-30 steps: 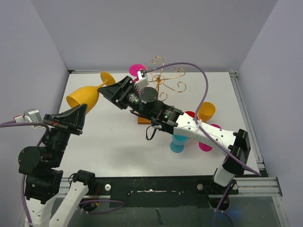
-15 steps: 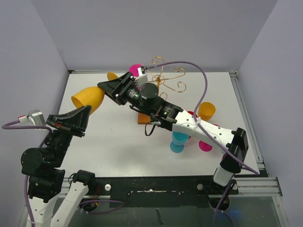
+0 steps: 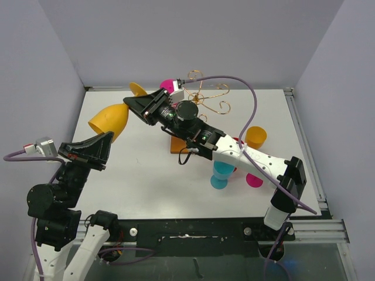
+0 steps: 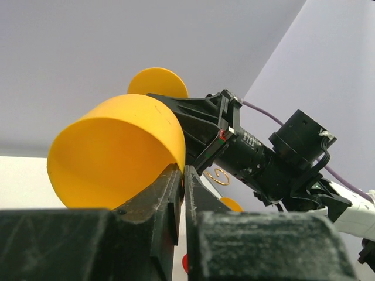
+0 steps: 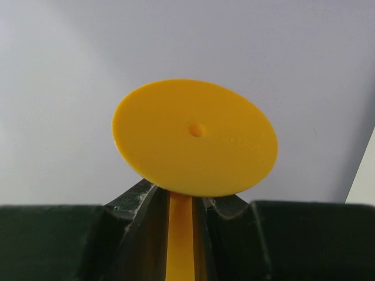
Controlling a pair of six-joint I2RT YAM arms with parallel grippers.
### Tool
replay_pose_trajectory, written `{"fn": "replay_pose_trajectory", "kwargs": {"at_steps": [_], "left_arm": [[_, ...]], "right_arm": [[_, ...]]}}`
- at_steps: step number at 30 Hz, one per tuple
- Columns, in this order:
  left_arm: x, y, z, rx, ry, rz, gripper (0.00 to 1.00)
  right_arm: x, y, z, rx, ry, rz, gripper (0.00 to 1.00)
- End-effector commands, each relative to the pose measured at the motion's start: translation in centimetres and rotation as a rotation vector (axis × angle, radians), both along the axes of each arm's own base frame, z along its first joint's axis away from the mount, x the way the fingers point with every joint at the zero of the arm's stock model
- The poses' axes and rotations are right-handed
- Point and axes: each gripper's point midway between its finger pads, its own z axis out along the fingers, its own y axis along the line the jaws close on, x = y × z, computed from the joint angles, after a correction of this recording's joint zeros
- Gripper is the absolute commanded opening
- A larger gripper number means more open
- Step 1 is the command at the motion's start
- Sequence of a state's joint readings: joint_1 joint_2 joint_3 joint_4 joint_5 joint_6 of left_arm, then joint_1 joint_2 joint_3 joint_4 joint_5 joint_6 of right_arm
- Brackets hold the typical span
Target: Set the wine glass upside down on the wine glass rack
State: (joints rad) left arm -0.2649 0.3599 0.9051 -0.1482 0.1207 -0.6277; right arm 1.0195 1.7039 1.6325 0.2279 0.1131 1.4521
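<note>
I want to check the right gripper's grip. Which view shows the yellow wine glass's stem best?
Right wrist: the stem runs up between the right gripper's fingers to the round foot. Top external and left wrist show only the bowl and foot; that gripper hides the stem.

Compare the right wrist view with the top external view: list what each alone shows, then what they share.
Right wrist only: the wine glass stem pinched between the right gripper's fingers. Top external only: the glass's bowl, the left gripper by its rim, the wine glass rack, a blue glass. Both: the glass's yellow foot and the right gripper.
</note>
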Motion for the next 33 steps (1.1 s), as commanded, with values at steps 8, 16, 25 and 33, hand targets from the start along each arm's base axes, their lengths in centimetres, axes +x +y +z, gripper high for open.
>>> {"fn": "replay_pose_trajectory", "kwargs": {"at_steps": [8,16,25,33], "left_arm": [[-0.6,1.3,0.6,0.000,-0.011,0.065,0.43],[-1.1,2.5,0.3,0.019,-0.002,0.124,0.49],[-1.2,1.9,2.1,-0.035,0.009,0.078,0.50],[-0.4,-0.9,3.4,-0.099,0.081,-0.078,0.54]], "right_arm": [[-0.1,-5.2,4.9,0.021,-0.266,-0.170,0.00],[-0.9,-8.0,5.6,-0.089,-0.494,-0.273,0.00],[-2.7,-8.3,2.8,-0.285,-0.730,-0.263,0.00],[-4.4,-8.1,0.9,-0.453,-0.979,-0.193,0.00]]}}
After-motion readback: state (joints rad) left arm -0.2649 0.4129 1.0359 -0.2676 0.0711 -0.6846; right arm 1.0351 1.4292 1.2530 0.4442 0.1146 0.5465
